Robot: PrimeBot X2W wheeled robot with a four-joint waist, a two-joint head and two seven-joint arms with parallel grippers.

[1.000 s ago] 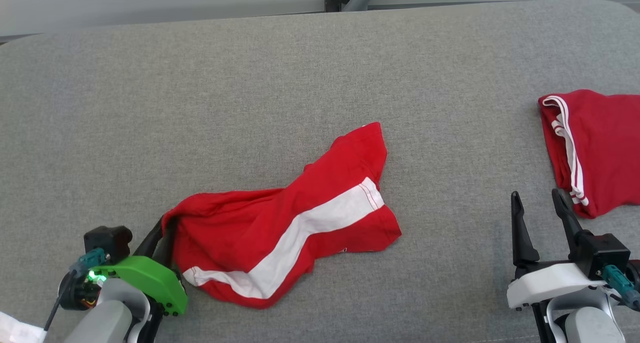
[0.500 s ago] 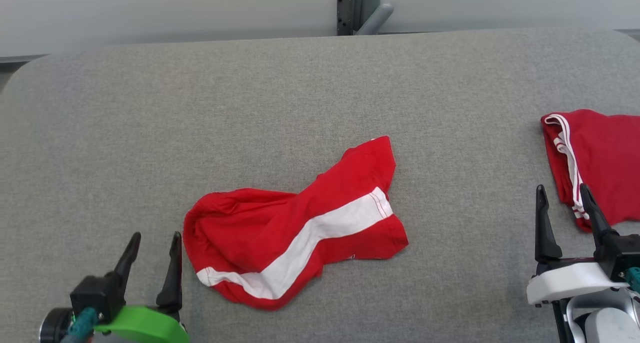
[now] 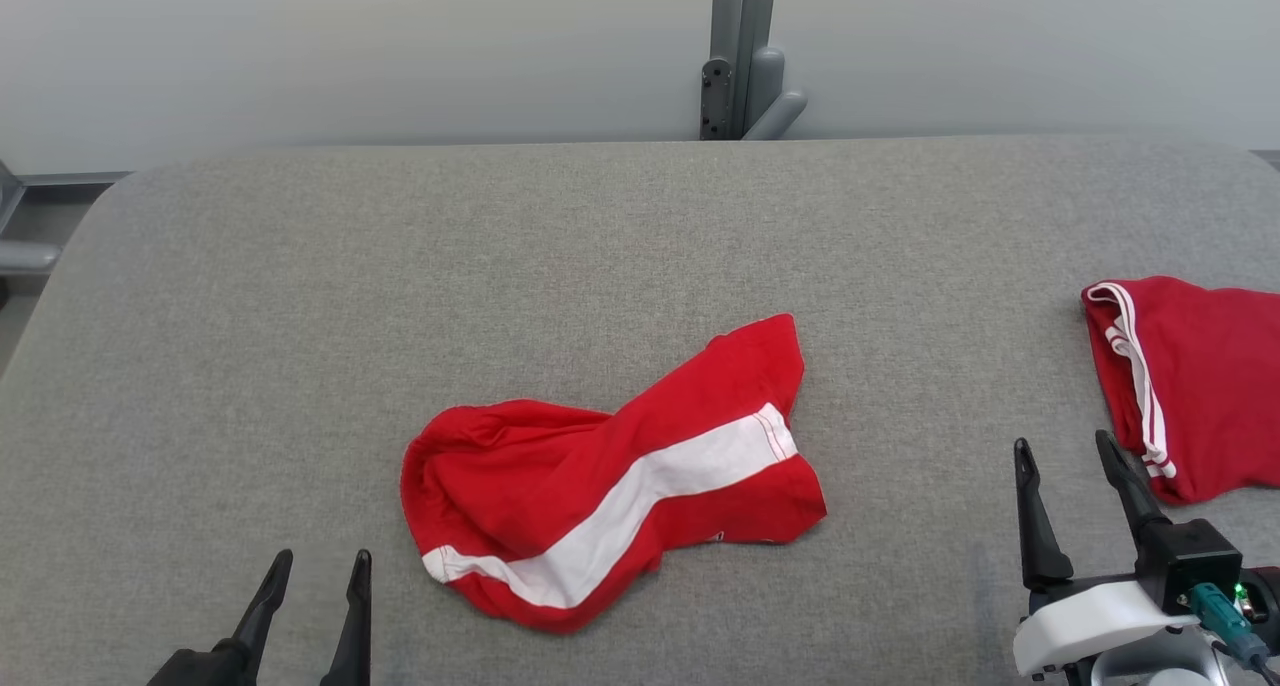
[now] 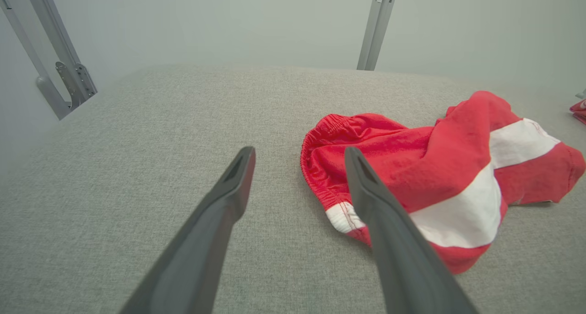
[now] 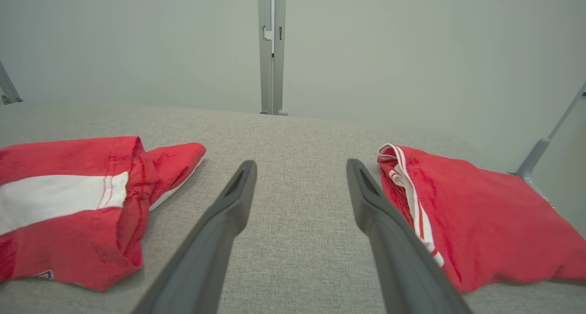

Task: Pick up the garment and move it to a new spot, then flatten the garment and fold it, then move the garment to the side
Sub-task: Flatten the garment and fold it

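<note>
The garment (image 3: 610, 471) is a pair of red shorts with a broad white stripe, lying crumpled near the middle of the grey padded table (image 3: 300, 296). In the left wrist view the garment (image 4: 439, 176) shows its elastic waistband facing my fingers. My left gripper (image 3: 320, 566) stands open at the lower left, a little to the left of the garment and holding nothing. My left gripper (image 4: 297, 156) has its right finger just in front of the waistband. My right gripper (image 3: 1065, 446) is open at the lower right, empty. The garment (image 5: 78, 204) lies left of my right gripper (image 5: 300, 167).
A second red garment (image 3: 1195, 381) with thin white stripes lies folded at the table's right edge, close beside my right gripper's outer finger; the second garment (image 5: 462, 208) also shows in the right wrist view. A grey metal post (image 3: 740, 51) stands behind the table against a pale wall.
My left gripper let go of the garment's waistband, opened and drew back to the lower left. The garment settled on the table. The head camera tilted up, shifting the whole picture down.
</note>
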